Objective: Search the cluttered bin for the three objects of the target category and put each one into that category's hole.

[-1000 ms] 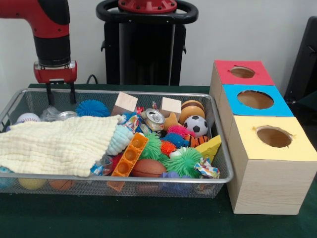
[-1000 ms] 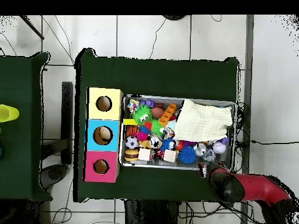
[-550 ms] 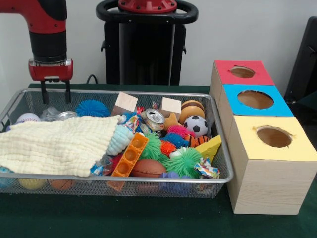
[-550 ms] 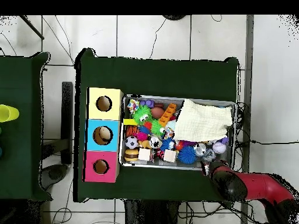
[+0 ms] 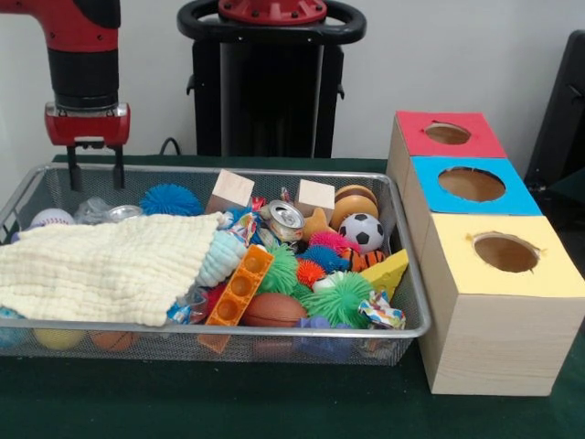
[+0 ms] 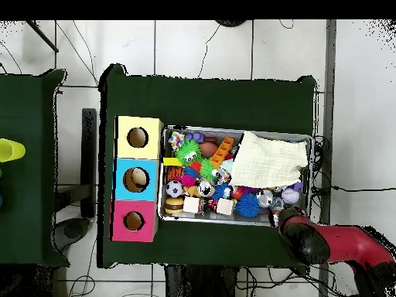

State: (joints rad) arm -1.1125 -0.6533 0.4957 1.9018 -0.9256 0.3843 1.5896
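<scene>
Above the far left corner of the wire mesh bin [image 5: 413,291], the red and black gripper [image 5: 94,177] hangs with its two dark fingers [image 5: 75,174] parted and empty, clear of the contents. Directly below it lie a white baseball [image 5: 51,218], a crumpled clear plastic piece [image 5: 91,209] and a blue spiky ball [image 5: 170,199]. A cream woven cloth [image 5: 105,266] covers the left half of the bin; what lies beneath is hidden, except for a yellow ball [image 5: 58,338] and an orange ball [image 5: 114,339] seen through the mesh. The right half holds two wooden cubes [image 5: 229,190], a dented metal can [image 5: 283,219], a black and white football [image 5: 363,232], an orange perforated building block [image 5: 241,284], a green spiky ball [image 5: 340,298] and a yellow foam wedge [image 5: 388,272], packed touching one another. Beside the bin on the green desk [image 5: 274,402] stands a wooden box [image 5: 484,352] with three round holes, topped red [image 5: 447,133], blue [image 5: 472,184] and yellow [image 5: 505,252]. The target category cannot be told. From overhead, the gripper shows at the end of the arm.
</scene>
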